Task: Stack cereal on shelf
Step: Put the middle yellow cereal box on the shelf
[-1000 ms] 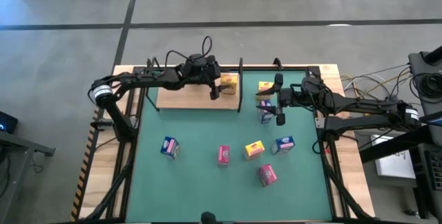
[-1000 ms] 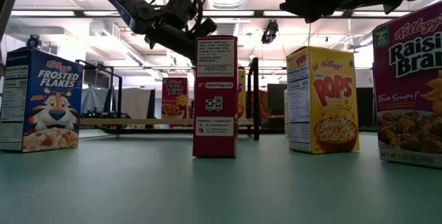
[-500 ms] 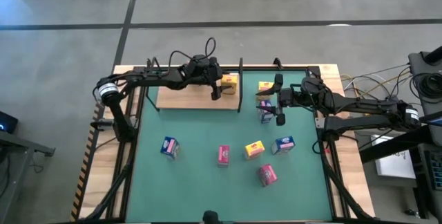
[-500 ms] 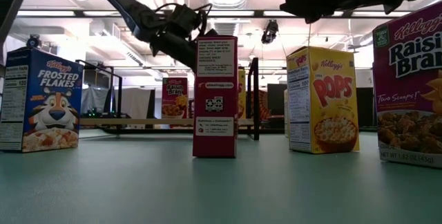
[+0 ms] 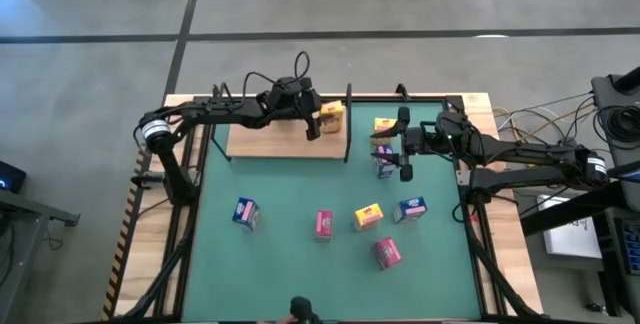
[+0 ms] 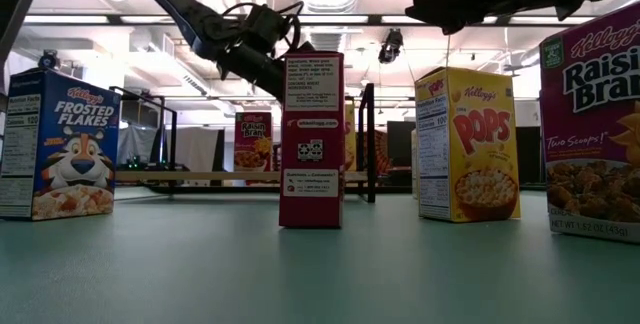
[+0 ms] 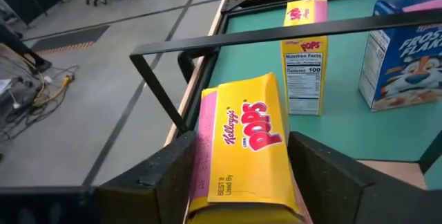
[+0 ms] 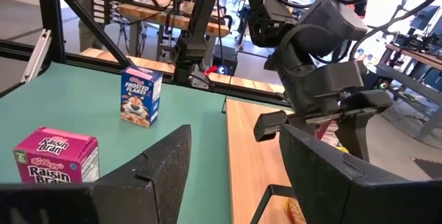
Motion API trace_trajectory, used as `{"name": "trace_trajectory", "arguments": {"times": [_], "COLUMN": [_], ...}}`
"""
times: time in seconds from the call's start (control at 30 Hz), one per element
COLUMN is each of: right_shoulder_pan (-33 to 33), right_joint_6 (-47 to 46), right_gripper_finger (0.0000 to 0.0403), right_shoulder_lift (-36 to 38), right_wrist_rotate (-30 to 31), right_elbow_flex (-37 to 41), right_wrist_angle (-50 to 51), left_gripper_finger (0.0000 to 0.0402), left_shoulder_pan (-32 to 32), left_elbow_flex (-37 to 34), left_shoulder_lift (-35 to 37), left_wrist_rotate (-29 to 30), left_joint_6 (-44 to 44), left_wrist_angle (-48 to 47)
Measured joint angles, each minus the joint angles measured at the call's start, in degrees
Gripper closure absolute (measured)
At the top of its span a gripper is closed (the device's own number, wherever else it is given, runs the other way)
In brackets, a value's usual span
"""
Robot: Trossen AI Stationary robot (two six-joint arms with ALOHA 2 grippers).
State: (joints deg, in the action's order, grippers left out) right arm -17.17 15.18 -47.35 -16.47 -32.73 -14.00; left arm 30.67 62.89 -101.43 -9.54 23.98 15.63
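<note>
We see the left end effector (image 7: pixel 242 175) over the shelf (image 5: pixel 270 142) at the bench's far edge, its fingers flanking a yellow cereal box (image 7: pixel 245 148) at the shelf's right end; whether they clamp it we cannot tell. The right end effector (image 5: pixel 403 144) hovers beside a blue box (image 5: pixel 385 161), fingers apart.
</note>
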Motion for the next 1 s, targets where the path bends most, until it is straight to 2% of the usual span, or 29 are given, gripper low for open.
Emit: {"name": "trace_trajectory", "arguments": {"times": [0.33, 0.5, 0.6, 1.0], "right_shoulder_pan": [0.0, 0.01, 0.0, 0.0], "right_joint_6": [-0.02, -0.05, -0.11, -0.15], "right_gripper_finger": [0.0193, 0.0193, 0.0193, 0.0193], "right_shoulder_lift": [0.0, 0.02, 0.02, 0.02], "right_wrist_rotate": [0.0, 0.0, 0.0, 0.0], "right_elbow_flex": [0.0, 0.0, 0.0, -0.02], "right_wrist_angle": [-0.02, -0.04, -0.17, -0.24], "left_gripper_finger": [0.0208, 0.0209, 0.0209, 0.0209], "left_shoulder_pan": [0.75, 1.61, 2.3, 6.19], "left_elbow_flex": [0.0, 0.0, 0.0, 2.71], "left_shoulder_lift": [-0.12, -1.28, -1.96, -3.45], "left_wrist_rotate": [-0.37, -4.75, -5.05, -10.48], "left_joint_6": [5.41, 5.45, 6.21, 7.66], "left_wrist_angle": [1.67, 5.71, 6.77, 4.64]}}
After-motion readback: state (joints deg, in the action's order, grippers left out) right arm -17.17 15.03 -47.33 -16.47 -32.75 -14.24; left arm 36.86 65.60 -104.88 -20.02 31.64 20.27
